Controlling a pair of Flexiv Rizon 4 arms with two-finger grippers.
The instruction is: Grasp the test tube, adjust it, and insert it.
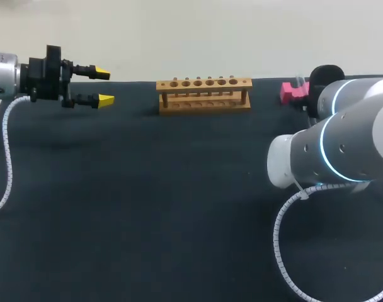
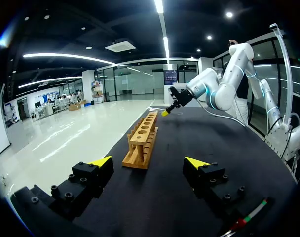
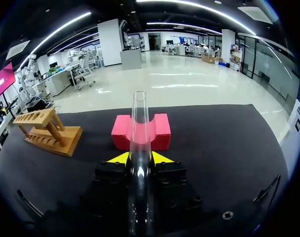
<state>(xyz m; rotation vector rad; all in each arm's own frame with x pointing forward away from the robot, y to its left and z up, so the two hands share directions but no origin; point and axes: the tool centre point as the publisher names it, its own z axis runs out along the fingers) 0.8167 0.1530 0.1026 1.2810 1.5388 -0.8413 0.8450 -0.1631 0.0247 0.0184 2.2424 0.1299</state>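
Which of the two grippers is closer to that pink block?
Right. The right gripper, shut on a glass tube, has the pink block just ahead of it; the left gripper is far off, on the other side of the wooden rack.

No legible text or number is showing on the wooden rack point(image 1: 204, 94); likewise the pink block point(image 1: 292, 92) and test tube point(image 3: 139, 128).

In the head view my right arm point(image 1: 342, 151) blocks my right gripper point(image 3: 140, 158), well to the right of the wooden rack point(image 1: 204, 94), and covers the side of the pink block point(image 1: 291, 92) farthest from the rack. The test tube point(image 3: 139, 123) shows there only as a faint glint, too small to trace. In my right wrist view the tube's rear end is lost against the gripper's black body. On the rack's other side, my left arm point(image 1: 4, 77) is cut off at the picture's edge.
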